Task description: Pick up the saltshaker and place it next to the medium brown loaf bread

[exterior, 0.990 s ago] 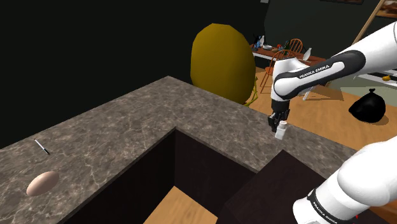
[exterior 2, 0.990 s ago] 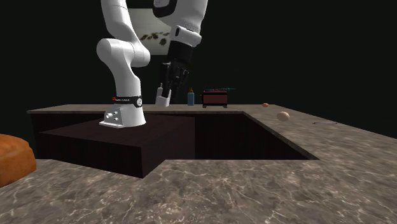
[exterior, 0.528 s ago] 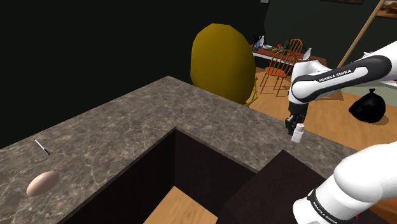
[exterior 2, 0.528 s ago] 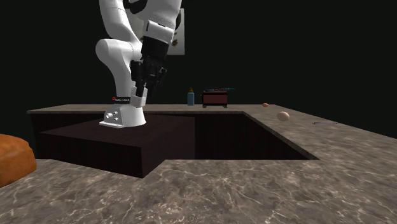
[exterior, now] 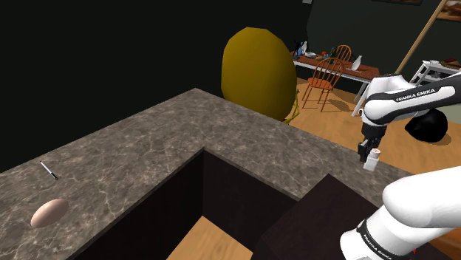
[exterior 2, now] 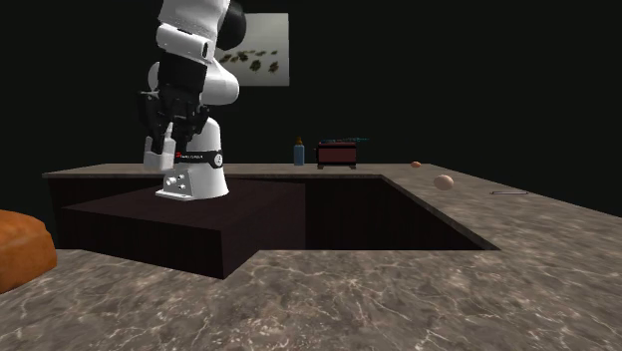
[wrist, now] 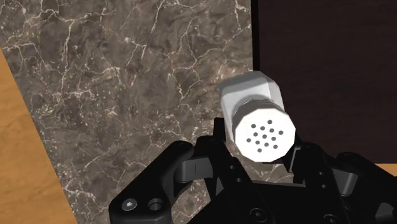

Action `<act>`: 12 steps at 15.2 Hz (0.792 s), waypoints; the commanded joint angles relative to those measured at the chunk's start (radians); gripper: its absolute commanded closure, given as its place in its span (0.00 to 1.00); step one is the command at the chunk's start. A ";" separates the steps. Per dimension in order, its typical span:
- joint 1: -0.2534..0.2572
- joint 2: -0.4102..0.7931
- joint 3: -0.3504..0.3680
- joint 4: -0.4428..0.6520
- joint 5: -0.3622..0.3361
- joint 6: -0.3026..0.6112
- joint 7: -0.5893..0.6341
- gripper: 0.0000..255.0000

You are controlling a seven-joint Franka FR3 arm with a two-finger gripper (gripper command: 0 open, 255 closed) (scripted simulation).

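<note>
Countertop (exterior: 140, 148) of dark veined stone wraps a sunken dark well, and the white arm (exterior: 403, 96) reaches over its stretch toward 3 o'clock in the shoulder view. An orange-brown loaf (exterior 2: 20, 249) lies at 8 o'clock in the second exterior view, well apart from the arm. The gripper (exterior 2: 159, 140) is clenched on the saltshaker (exterior 2: 152, 153), which hangs clear of the stone at 6 o'clock under the 2 fingers. In the wrist view the fingers clasp its white faceted body (wrist: 251, 95) just behind the round perforated cap (wrist: 264, 135). It is likely light and rigid, with smooth sides that could slip. A hold on 2 opposite flats near the cap seems best, kept upright, since so narrow a thing may topple when set down
</note>
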 commanded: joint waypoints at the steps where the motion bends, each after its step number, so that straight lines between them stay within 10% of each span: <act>1: -0.041 -0.008 -0.040 0.002 -0.041 0.005 -0.052 1.00; 12: -0.191 0.075 -0.278 0.102 -0.180 0.096 -0.337 1.00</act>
